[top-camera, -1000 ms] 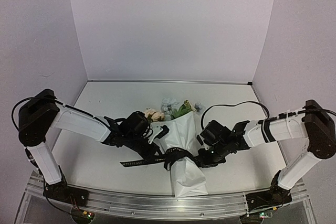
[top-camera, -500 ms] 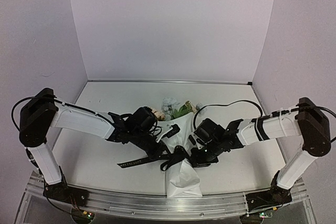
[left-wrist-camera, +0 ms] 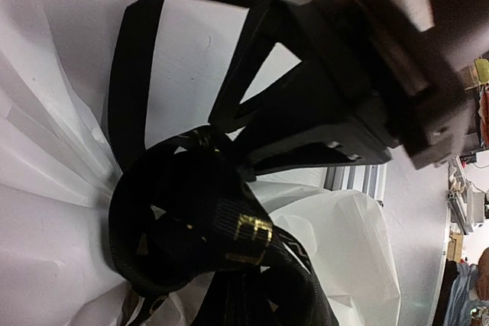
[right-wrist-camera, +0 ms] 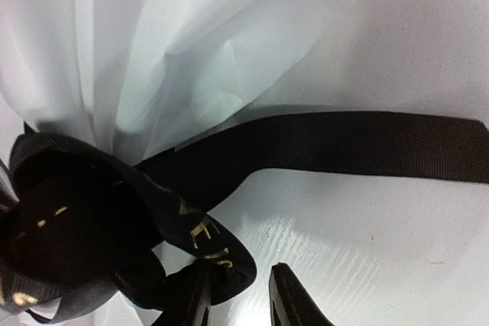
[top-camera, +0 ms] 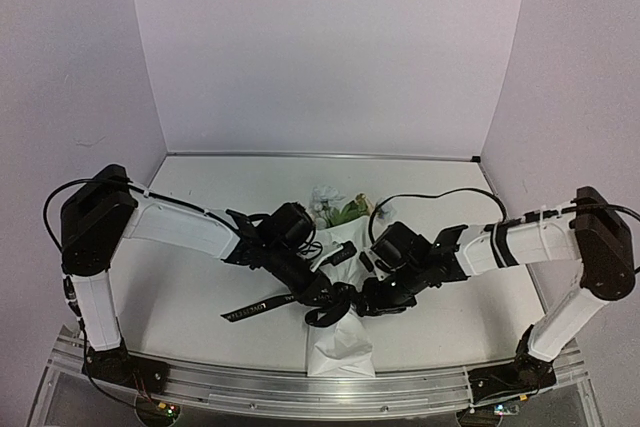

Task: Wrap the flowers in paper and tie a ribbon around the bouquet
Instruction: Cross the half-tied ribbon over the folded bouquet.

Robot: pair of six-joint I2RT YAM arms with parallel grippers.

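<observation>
Both claws crowd the ribbon knot at lower centre: left gripper closed, right gripper narrowly parted, free tail trailing lower left.

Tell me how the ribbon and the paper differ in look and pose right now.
Colour: the ribbon is black with pale lettering; the paper is plain white. Shape: the ribbon is a narrow band; the paper is a broad creased sheet. Pose: the ribbon loops around the paper with one tail flat on the table; the paper is gathered and pinched there. Both are thin and flexible.
</observation>
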